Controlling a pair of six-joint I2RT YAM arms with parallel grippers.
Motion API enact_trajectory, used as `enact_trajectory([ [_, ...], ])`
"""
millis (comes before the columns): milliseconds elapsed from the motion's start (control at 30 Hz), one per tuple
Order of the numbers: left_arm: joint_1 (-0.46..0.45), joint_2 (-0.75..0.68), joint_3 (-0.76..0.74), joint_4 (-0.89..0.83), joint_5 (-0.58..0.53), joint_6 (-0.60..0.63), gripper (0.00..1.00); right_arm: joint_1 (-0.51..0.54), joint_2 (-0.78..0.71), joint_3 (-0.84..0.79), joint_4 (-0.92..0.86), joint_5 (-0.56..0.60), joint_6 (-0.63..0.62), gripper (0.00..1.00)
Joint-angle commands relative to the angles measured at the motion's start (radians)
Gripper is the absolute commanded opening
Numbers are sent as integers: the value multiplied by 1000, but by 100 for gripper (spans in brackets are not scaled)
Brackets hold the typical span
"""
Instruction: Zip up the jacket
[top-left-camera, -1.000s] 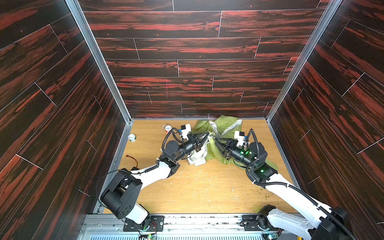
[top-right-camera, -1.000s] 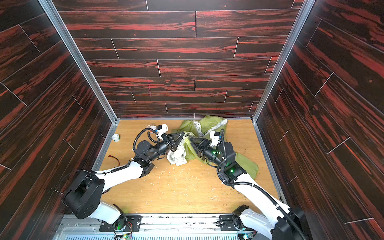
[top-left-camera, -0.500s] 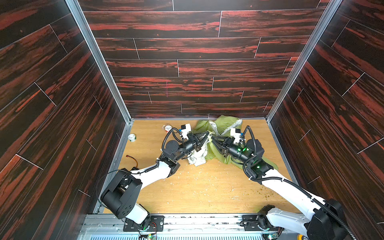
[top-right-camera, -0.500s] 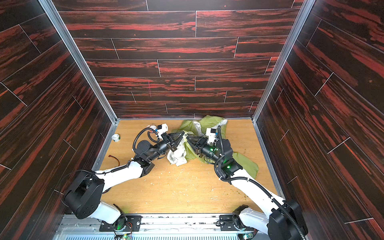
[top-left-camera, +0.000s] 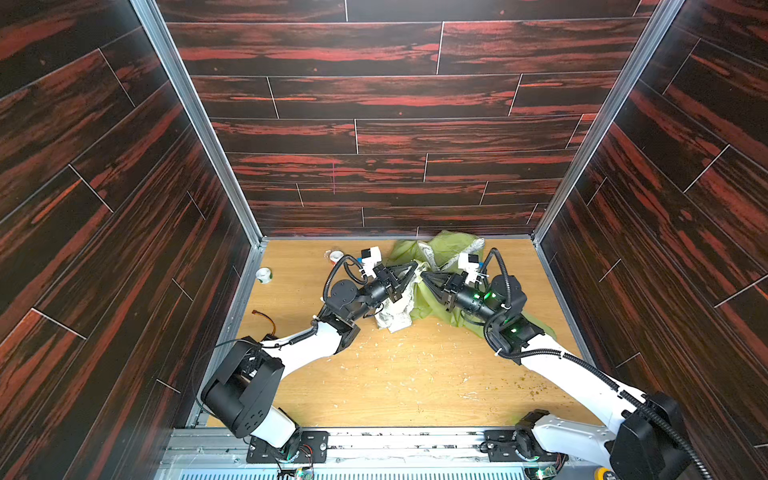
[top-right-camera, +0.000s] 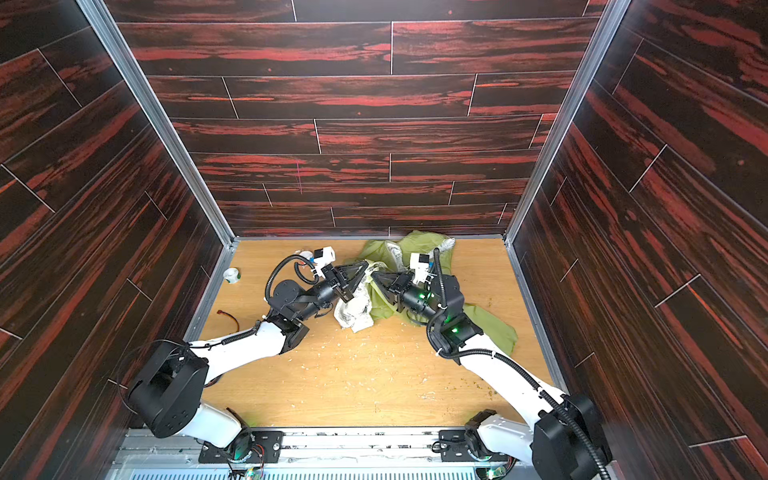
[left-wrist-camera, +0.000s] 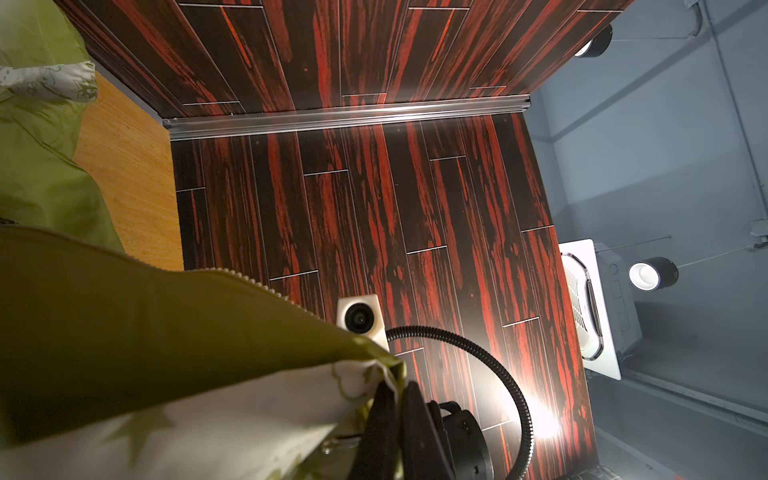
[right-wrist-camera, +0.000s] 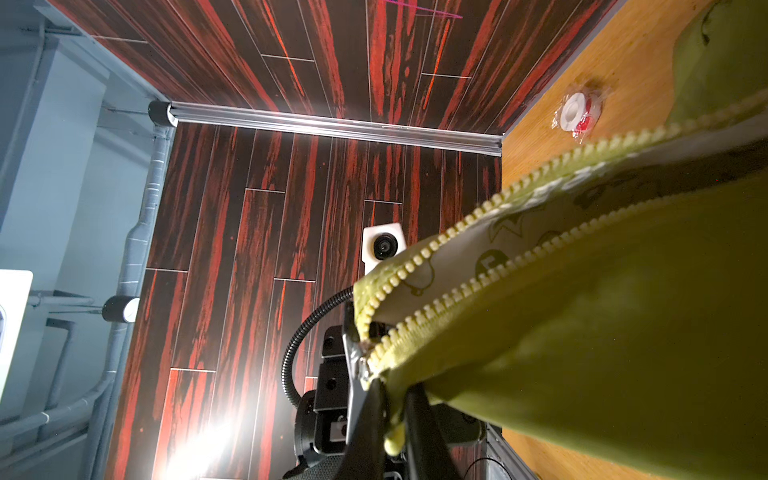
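1. Jacket (top-left-camera: 440, 253), thin, lime-green and hooded with a pale patterned lining, lies crumpled at the back of the light wooden tabletop (top-left-camera: 395, 374). It sits right of the middle and touches the dark red-streaked back wall. In both top views a green flap of it spreads out under the right arm.
2. A bunch of the pale lining (top-left-camera: 392, 316), turned outward, hangs between the two arms and reaches the tabletop.
3. The left gripper (top-left-camera: 412, 266) is raised above the tabletop. Its jaws are closed on a green and pale edge of the jacket, and the left wrist view shows the cloth pinched there.
4. The right gripper (top-left-camera: 424, 275) points at the left one, tips almost touching. In the right wrist view its jaws are pinched together on the jacket's zipper edge.
5. The pale green zipper teeth (right-wrist-camera: 478, 216) run in two rows that stand apart, with lining between them, and meet only just beside the right jaws.
6. A small white ring with a red patch in clear wrap (top-left-camera: 335, 257) lies near the back wall, left of the jacket and apart from it. A small white and green round thing (top-left-camera: 263, 275) sits at the tabletop's left edge.
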Motion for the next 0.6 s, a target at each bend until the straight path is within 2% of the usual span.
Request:
enact_trajectory([
  [0,-4,-5,39,31,20,-5,0,2,21,42,41,-26,-4,5],
  [67,-4,-6,44,21,19,-2,0,2,30,46,38,-26,-4,0],
  [167,-4,-5,45,-8,22,-2,0,2,35,43,30,-26,0,0],
  [233,-3,-9,45,-19,15,-6,9,1,31,42,10,-20,-1,0],
  [300,-3,-18,44,-41,12,-7,24,-1,28,47,-19,-5,-5,0],
  [367,-2,-36,38,-77,5,3,30,-2,28,51,-38,3,-7,0],
  [567,0,-119,0,-198,-39,57,31,-5,22,48,-52,17,-7,0],
])
